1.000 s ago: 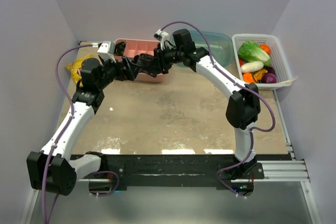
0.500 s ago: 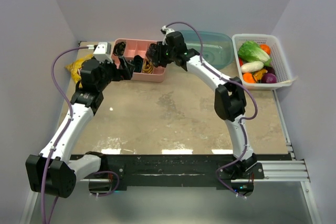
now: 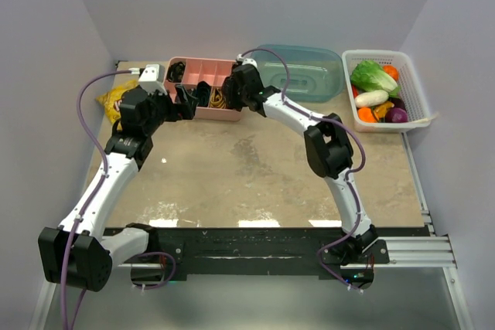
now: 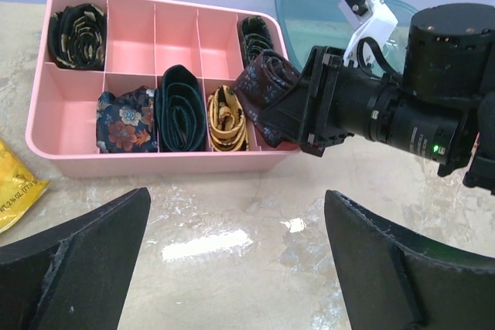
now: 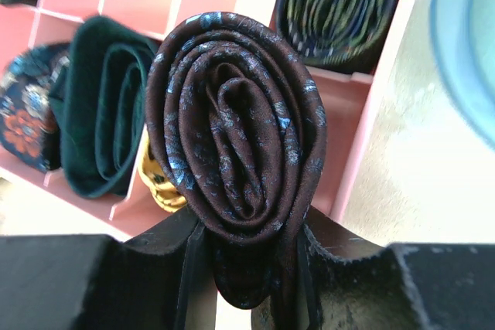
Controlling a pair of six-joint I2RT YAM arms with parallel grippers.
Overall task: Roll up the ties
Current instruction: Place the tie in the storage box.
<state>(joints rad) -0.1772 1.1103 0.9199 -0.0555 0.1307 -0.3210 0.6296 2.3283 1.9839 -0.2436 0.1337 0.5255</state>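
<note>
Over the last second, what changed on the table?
The right arm folded its elbow in toward the left and its wrist swung round. The right gripper stays shut on the rolled maroon tie at the right end of the pink divided tray. The left gripper drew back left, away from it, open throughout. The tray, the other rolled ties, blue tub and vegetable basket stayed put.

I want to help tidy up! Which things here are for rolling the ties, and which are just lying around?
For the job:
- rolled maroon tie, pinched in the right gripper
- other rolled ties already in compartments
- pink tray that holds them

Just lying about:
- yellow packet
- blue-green plastic container
- white basket of vegetables
</note>
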